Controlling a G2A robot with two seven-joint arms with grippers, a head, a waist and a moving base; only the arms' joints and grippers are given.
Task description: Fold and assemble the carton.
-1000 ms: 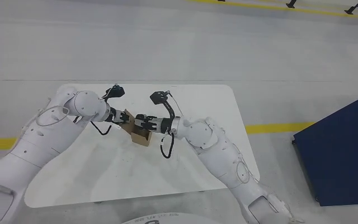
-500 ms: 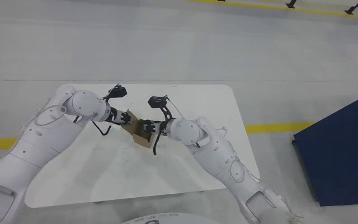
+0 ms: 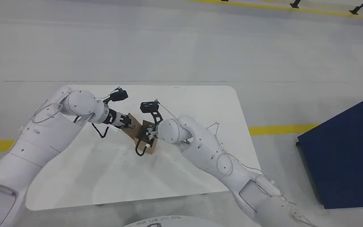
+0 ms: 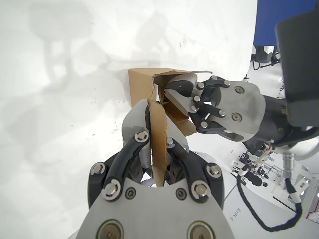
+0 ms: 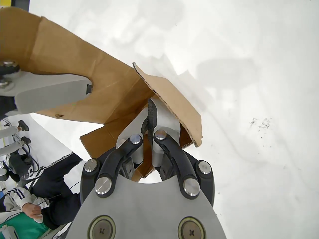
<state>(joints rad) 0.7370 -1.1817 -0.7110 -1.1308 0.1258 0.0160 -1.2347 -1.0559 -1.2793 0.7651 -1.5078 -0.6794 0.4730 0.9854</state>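
Carton (image 4: 140, 85) wall clamped in left tool (image 4: 156, 120); right tool (image 5: 151, 108) closed inside.

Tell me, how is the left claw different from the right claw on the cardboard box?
The left claw pinches a wall of the carton between its fingers; the right claw has its fingers pressed together, seemingly with no card between them. The left claw grips the carton's edge from outside; the right claw pokes its tip into the open carton. Both are shut and touch the carton.
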